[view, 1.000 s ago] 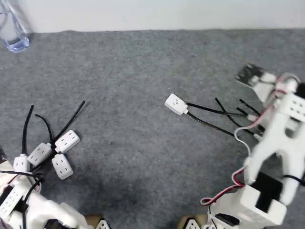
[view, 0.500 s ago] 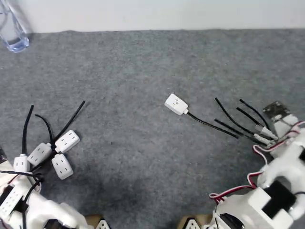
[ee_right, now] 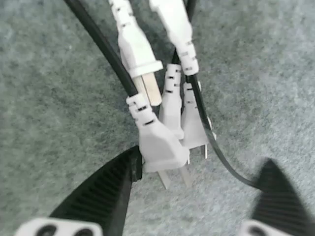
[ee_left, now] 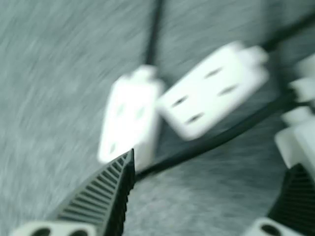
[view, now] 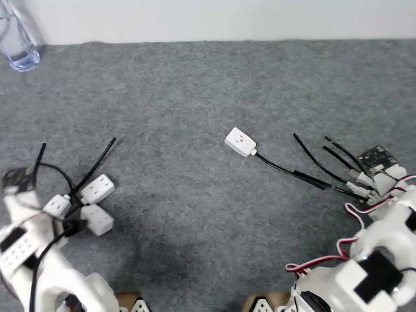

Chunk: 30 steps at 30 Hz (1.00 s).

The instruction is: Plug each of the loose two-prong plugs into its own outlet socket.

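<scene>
1. My left gripper (ee_left: 206, 206) hung low over the grey surface (view: 182, 97). It was open wide and held nothing.
2. Just past its black fingers (ee_left: 110, 194) lay four white outlets (ee_left: 214, 93), bunched close together. A black cord (ee_left: 216, 142) ran across the surface just in front of them.
3. From up high, the outlets sat at the left side of the surface, right by my left arm (view: 39, 266). Black cords spread out from them like a fan, away from me.
4. My right gripper (ee_right: 192, 196) was low over the surface too. It was also open wide, and it held nothing.
5. A bunch of white plugs (ee_right: 170, 113) lay loose just ahead of it. The nearest plug (ee_right: 157, 147) was just beside one finger, and its two prongs pointed back at my right gripper.
6. A little farther off lay another plug (ee_right: 140, 54) with flat prongs. Black cords ran from the plugs and crossed each other.
7. From up high, the plugs were at the right side of the surface, just beside my right arm (view: 370, 266). They were well apart from the four outlets.
8. Farther out, near the middle of the surface, sat a lone outlet (view: 240, 142). Its black cord ran off toward the plugs.
9. Farthest of all, a clear glass (view: 16, 39) stood in the far left corner. A white wall (view: 214, 19) rose behind the surface.
</scene>
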Tool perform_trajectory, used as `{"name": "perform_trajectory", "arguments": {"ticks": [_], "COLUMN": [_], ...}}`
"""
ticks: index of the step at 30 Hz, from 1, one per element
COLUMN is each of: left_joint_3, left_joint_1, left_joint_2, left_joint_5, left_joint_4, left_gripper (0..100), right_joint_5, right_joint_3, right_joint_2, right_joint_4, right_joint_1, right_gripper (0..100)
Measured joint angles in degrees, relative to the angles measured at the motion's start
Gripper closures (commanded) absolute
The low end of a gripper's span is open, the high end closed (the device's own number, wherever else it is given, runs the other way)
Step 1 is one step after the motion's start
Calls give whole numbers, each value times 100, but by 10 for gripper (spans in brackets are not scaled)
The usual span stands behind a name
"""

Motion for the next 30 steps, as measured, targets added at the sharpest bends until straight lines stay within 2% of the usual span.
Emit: {"name": "perform_trajectory", "arguments": {"ticks": [5, 9, 13, 19, 21, 25, 30], "left_joint_3": [-1160, -2189, -3288, -3965, -3903, -3516, -3341], "left_joint_1": [1688, 2998, 3859, 4976, 5415, 5916, 6101], "left_joint_2": [0, 0, 0, 0, 0, 0, 9], "left_joint_5": [132, 993, 1776, 1987, 1820, 905, -492], "left_joint_4": [1934, 3103, 3534, 3455, 3226, 2664, 2338], "left_gripper": [555, 555, 555, 555, 555, 555, 555], "right_joint_5": [0, -299, -1231, -3297, -3982, -4941, -5284], "right_joint_3": [0, 0, 149, 1178, 1662, 2760, 3842], "right_joint_2": [-1073, -2356, -3640, -5037, -5319, -5714, -5820], "right_joint_4": [1152, 2040, 2602, 2971, 2971, 2549, 1424], "right_joint_1": [-281, -695, -1099, -2110, -2523, -3270, -3446], "right_gripper": [616, 617, 619, 619, 619, 619, 619]}}
